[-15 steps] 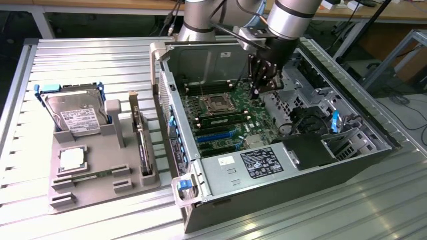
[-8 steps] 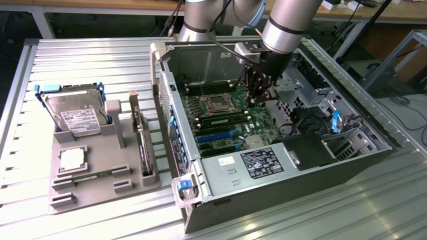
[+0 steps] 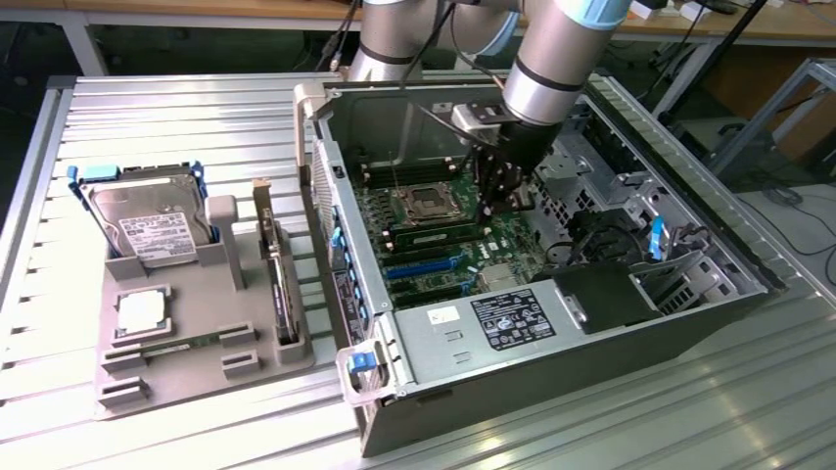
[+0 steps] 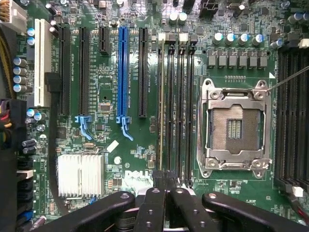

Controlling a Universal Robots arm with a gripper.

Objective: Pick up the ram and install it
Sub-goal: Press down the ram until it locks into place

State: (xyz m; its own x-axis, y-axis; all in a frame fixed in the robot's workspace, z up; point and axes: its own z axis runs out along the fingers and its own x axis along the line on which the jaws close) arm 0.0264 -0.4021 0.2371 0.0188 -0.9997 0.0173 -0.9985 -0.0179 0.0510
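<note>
The ram (image 4: pixel 161 106) is a thin green stick standing edge-on in the outermost of the black memory slots, beside the empty processor socket (image 4: pixel 235 126). In the exterior view the ram (image 3: pixel 438 228) lies along the motherboard between that socket (image 3: pixel 426 204) and the blue slots. My gripper (image 3: pixel 491 201) reaches down into the open computer case, over one end of the memory slots. Its black fingers (image 4: pixel 153 203) are shut together just above the ram's near end. Whether they touch the stick is hidden.
The case wall (image 3: pixel 549 323) and drive cages surround the arm closely. At the exterior view's left a grey tray (image 3: pixel 196 294) holds a hard drive (image 3: pixel 144 220), a silver-topped processor chip (image 3: pixel 140 311) and an upright dark expansion card (image 3: pixel 277 264).
</note>
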